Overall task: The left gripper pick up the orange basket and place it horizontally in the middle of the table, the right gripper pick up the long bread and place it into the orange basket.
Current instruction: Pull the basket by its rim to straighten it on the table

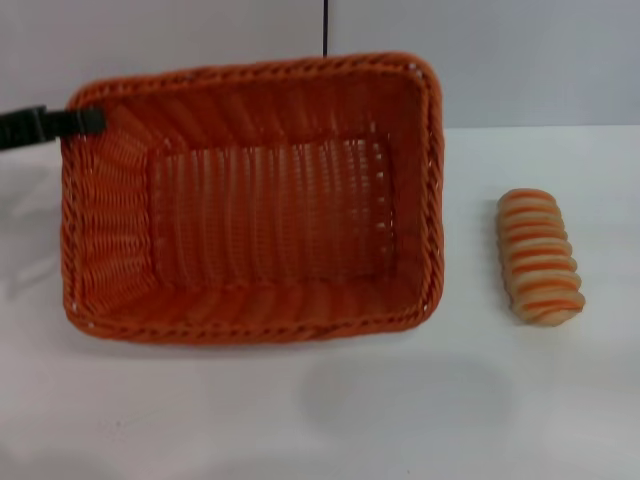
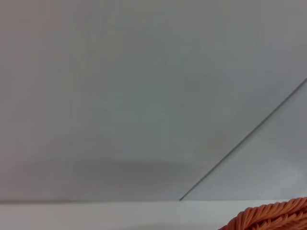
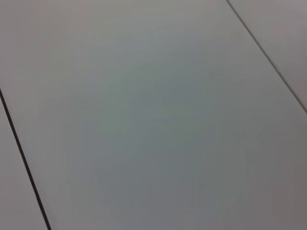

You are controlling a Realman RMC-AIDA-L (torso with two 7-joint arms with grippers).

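Observation:
The orange basket (image 1: 250, 200) fills the left and middle of the head view, its opening tipped toward me and its long side running left to right. It seems raised off the table (image 1: 300, 430), with a faint shadow below it. My left gripper (image 1: 92, 121) comes in from the left edge and is clamped on the basket's far left rim corner. A bit of that braided rim (image 2: 273, 215) shows in the left wrist view. The long bread (image 1: 540, 257) lies on the table to the right of the basket, apart from it. My right gripper is out of view.
A grey wall with thin dark seams (image 1: 325, 28) rises behind the table's back edge. The right wrist view shows only that wall (image 3: 153, 115). Bare white tabletop lies in front of the basket and around the bread.

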